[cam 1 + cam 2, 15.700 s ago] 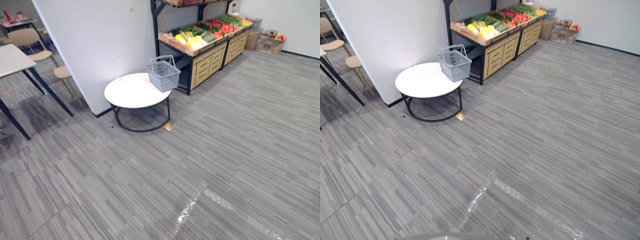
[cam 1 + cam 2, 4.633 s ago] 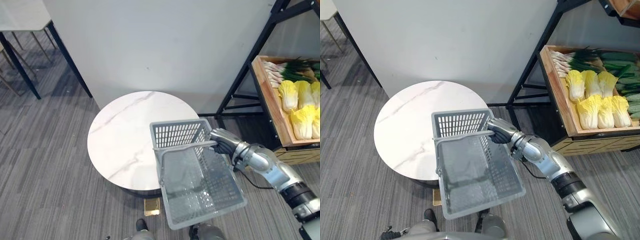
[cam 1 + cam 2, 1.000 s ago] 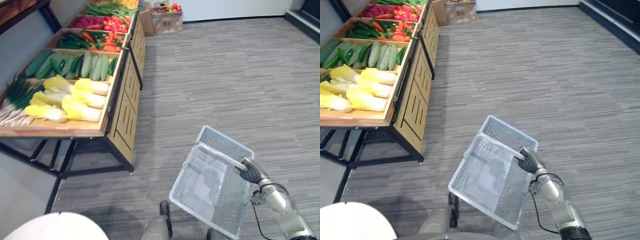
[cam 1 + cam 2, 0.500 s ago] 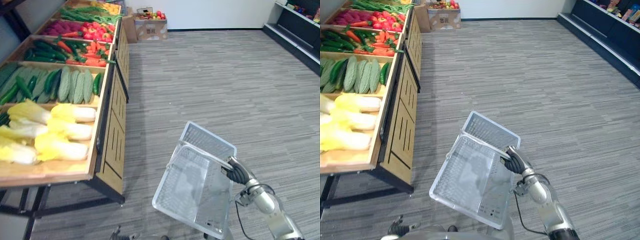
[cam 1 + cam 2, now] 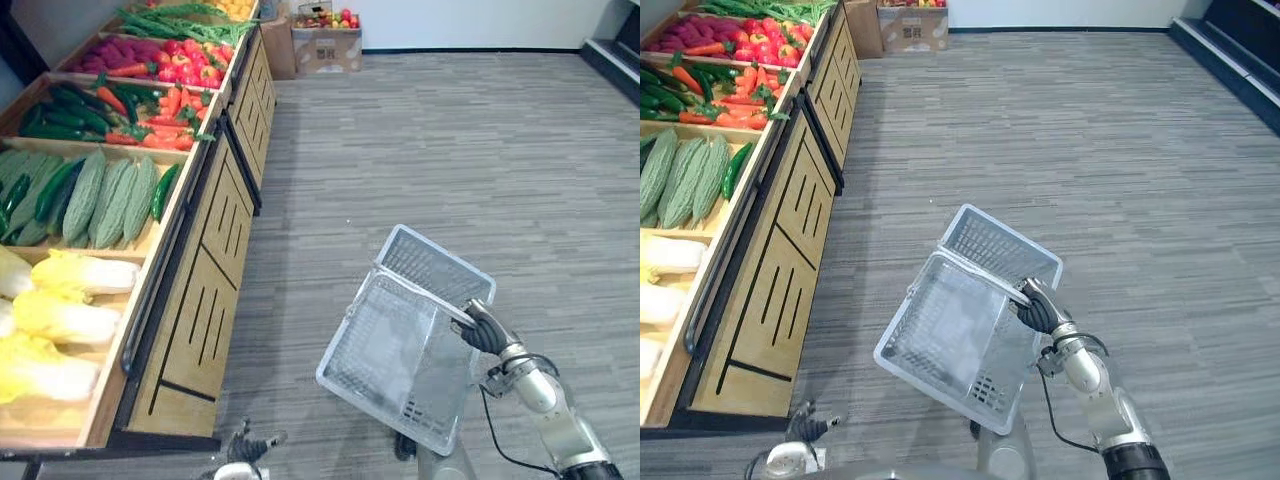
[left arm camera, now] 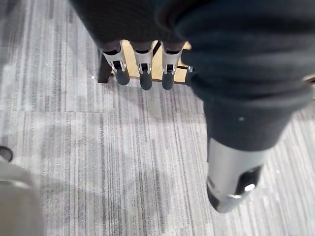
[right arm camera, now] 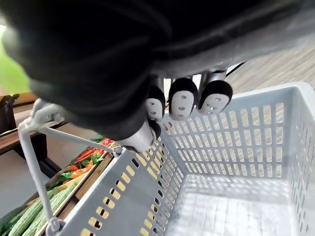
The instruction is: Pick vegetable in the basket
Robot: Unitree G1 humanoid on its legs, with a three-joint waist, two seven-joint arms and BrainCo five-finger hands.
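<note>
The right hand (image 5: 482, 331) has its fingers (image 7: 182, 101) curled tight round the pale bar handle (image 5: 423, 296) of a grey plastic mesh basket (image 5: 395, 365). The basket hangs tilted from that grip out in the aisle to the right of the long wooden produce stand (image 5: 205, 300), apart from the stand's slotted front panels and above the grey striped carpet floor (image 5: 450, 140). Its perforated bottom and walls show bare in the right wrist view. The vegetables all lie in the stand's open top compartments. In the nearest compartment are pale yellow-green cabbages (image 5: 60, 320). The next along the stand holds bumpy light green gourds (image 5: 105, 195) with a few smooth dark green cucumbers (image 5: 165, 190) beside them. Further along the stand are orange carrots (image 5: 165, 105) mixed with green ones, then round red vegetables (image 5: 190, 70) and purplish-red ones (image 5: 120, 50). Long green stalks (image 5: 180, 22) lie at the stand's far end. Just past that far end a brown cardboard box (image 5: 325, 45) with red and yellow produce on top sits on the floor. The left hand (image 6: 142, 66) hangs low by the foot of the stand, its fingers straight and relaxed, pointing down at the carpet and holding nothing.
</note>
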